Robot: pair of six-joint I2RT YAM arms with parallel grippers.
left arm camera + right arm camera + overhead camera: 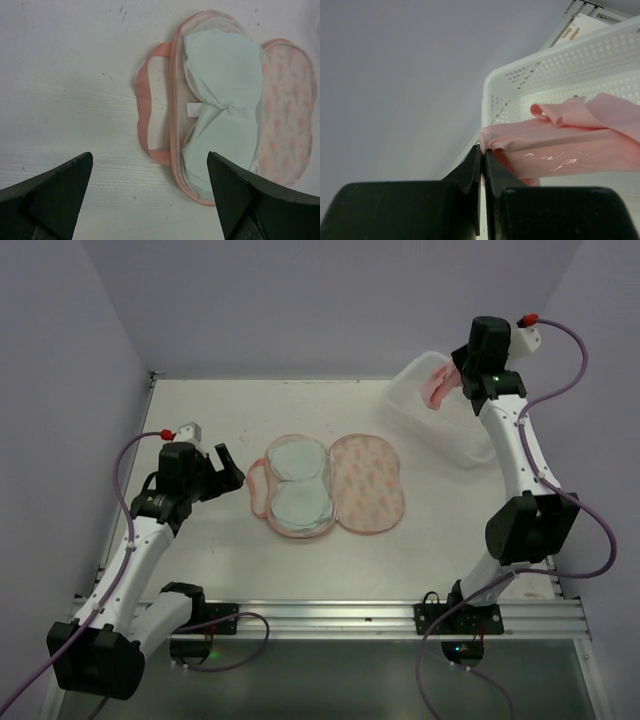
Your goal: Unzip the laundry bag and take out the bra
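Observation:
The laundry bag (370, 485) lies unzipped and spread flat in the middle of the table, its patterned flap to the right. The mint-green bra (298, 485) rests in its left half. In the left wrist view the bra (225, 85) fills the pink-rimmed half, with the flap (287, 100) to its right and the pink loop (145, 95) to its left. My left gripper (232, 468) is open and empty just left of the bag, above the table (150, 156). My right gripper (455, 380) is shut on a pink garment (570, 145) over the white basket.
The white slotted plastic basket (420, 415) stands at the back right, and the pink garment (438, 387) hangs over it. The basket wall (560, 65) shows close in the right wrist view. Purple walls enclose the table on three sides.

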